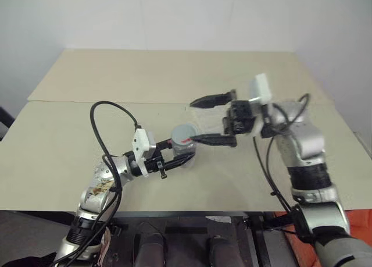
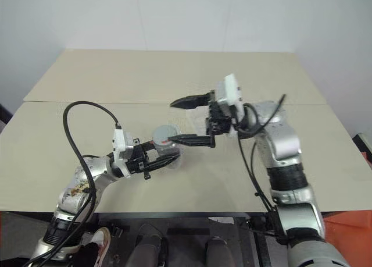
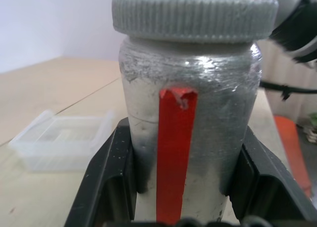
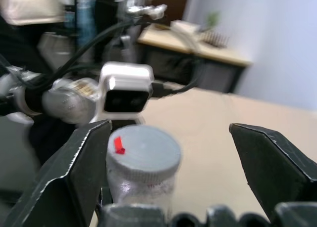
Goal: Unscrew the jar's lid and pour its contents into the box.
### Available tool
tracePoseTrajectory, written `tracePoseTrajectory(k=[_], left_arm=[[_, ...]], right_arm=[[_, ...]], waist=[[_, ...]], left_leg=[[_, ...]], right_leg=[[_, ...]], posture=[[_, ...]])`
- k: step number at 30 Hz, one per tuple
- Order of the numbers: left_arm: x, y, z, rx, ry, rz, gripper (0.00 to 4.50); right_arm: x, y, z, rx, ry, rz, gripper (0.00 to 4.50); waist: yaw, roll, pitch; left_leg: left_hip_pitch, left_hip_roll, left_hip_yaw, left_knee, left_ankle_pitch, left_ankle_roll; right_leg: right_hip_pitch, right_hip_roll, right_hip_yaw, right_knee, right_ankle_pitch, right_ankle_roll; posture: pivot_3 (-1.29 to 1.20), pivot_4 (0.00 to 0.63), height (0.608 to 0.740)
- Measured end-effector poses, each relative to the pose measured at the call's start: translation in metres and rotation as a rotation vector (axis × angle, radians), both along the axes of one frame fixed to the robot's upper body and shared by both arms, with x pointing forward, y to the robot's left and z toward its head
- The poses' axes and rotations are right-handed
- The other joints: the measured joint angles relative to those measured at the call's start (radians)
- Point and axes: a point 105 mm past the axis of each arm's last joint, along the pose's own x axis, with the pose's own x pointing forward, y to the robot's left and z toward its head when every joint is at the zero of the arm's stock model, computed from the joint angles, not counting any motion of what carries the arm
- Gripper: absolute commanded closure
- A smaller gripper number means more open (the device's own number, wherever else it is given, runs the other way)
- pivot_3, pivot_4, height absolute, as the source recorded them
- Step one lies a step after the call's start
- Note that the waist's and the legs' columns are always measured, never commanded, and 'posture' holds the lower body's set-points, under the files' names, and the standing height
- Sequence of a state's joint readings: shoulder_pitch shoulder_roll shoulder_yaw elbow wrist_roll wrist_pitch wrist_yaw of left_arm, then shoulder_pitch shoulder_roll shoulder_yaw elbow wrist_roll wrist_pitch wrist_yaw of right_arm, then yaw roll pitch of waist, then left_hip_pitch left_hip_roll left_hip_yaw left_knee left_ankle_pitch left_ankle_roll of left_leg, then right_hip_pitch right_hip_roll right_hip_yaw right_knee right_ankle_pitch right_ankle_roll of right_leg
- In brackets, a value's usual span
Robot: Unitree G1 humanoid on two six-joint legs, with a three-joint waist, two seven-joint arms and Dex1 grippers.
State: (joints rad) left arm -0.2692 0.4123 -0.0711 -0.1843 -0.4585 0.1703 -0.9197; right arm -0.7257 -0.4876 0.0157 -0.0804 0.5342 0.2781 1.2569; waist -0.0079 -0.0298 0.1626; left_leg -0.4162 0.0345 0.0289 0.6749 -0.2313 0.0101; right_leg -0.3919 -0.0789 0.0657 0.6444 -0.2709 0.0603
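Note:
The jar [image 3: 198,103], silvery with a red strip, stands upright between the black fingers [image 3: 106,182] of my left gripper [image 1: 185,153], which is shut on its body a little above the table. The ribbed grey lid [image 3: 194,17] sits on top of the jar and carries a small red mark [image 4: 118,144]. My right gripper [image 1: 193,121] reaches in from the right at lid height and is open. One finger [image 4: 74,172] is close beside the lid and the other [image 4: 277,162] stands well clear of it. The box [image 3: 64,143], a shallow clear tray, lies on the table beyond the jar.
A beige table [image 1: 116,81] with a seam across it carries the scene. Black cables loop from both arms over its near part. An orange object [image 3: 292,153] lies low beyond the table's right edge.

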Motion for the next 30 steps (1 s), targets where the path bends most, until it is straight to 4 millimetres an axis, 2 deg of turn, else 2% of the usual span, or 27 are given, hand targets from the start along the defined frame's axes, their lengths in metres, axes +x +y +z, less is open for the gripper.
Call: tracePoseTrajectory(k=[3, 6, 8, 12, 19, 26, 30], left_arm=[[0.015, 0.010, 0.000, -0.019, -0.013, 0.118, 2.54], [0.030, 0.014, 0.008, -0.054, -0.050, 0.217, 2.54], [0.035, 0.014, 0.010, -0.052, -0.070, 0.245, 2.54], [0.041, 0.015, 0.007, -0.055, -0.073, 0.287, 2.54], [0.049, 0.020, -0.003, -0.030, -0.074, 0.351, 2.54], [0.054, 0.019, 0.001, -0.036, -0.102, 0.377, 2.54], [0.054, 0.015, 0.002, -0.058, -0.102, 0.386, 2.54]], right_arm=[[-0.004, -0.004, 0.004, 0.044, 0.000, -0.125, 0.04], [-0.007, 0.007, 0.010, 0.111, 0.024, -0.278, 0.04], [-0.004, 0.020, 0.004, 0.122, 0.027, -0.397, 0.04], [0.006, 0.049, -0.021, 0.181, 0.097, -0.600, 0.04], [0.010, 0.060, -0.018, 0.211, 0.059, -0.693, 0.04], [0.008, 0.068, -0.022, 0.191, 0.055, -0.685, 0.04], [0.017, 0.070, -0.030, 0.185, 0.075, -0.733, 0.04]], waist=[[-0.005, 0.000, 0.000], [-0.011, 0.000, 0.000], [-0.013, 0.000, 0.000], [-0.010, 0.000, 0.000], [-0.003, 0.000, 0.000], [-0.006, 0.000, 0.000], [-0.007, 0.000, 0.000]], left_leg=[[0.000, 0.000, 0.000, 0.000, 0.000, 0.000], [0.000, 0.001, 0.000, 0.000, 0.000, 0.000], [0.000, 0.001, 0.000, 0.000, 0.000, 0.000], [-0.005, -0.001, 0.001, 0.001, 0.001, -0.001], [-0.010, -0.001, 0.000, 0.002, 0.001, -0.001], [-0.010, 0.000, 0.000, 0.002, 0.001, -0.001], [-0.010, 0.000, 0.000, 0.002, 0.001, -0.001]], right_leg=[[0.000, 0.000, 0.000, 0.001, 0.000, 0.000], [-0.002, 0.001, 0.001, 0.003, 0.000, 0.000], [-0.003, 0.001, 0.002, 0.003, 0.000, 0.000], [-0.007, 0.000, 0.002, 0.003, 0.000, 0.000], [-0.012, 0.001, 0.001, 0.003, 0.001, 0.000], [-0.012, 0.001, 0.001, 0.003, 0.001, 0.000], [-0.012, 0.001, 0.001, 0.004, 0.001, 0.000]], posture=[[0.00, 0.150, 0.740], [0.00, 0.150, 0.740], [0.00, 0.150, 0.740], [0.00, 0.150, 0.740], [0.00, 0.150, 0.740], [0.00, 0.150, 0.740], [0.00, 0.150, 0.740]])
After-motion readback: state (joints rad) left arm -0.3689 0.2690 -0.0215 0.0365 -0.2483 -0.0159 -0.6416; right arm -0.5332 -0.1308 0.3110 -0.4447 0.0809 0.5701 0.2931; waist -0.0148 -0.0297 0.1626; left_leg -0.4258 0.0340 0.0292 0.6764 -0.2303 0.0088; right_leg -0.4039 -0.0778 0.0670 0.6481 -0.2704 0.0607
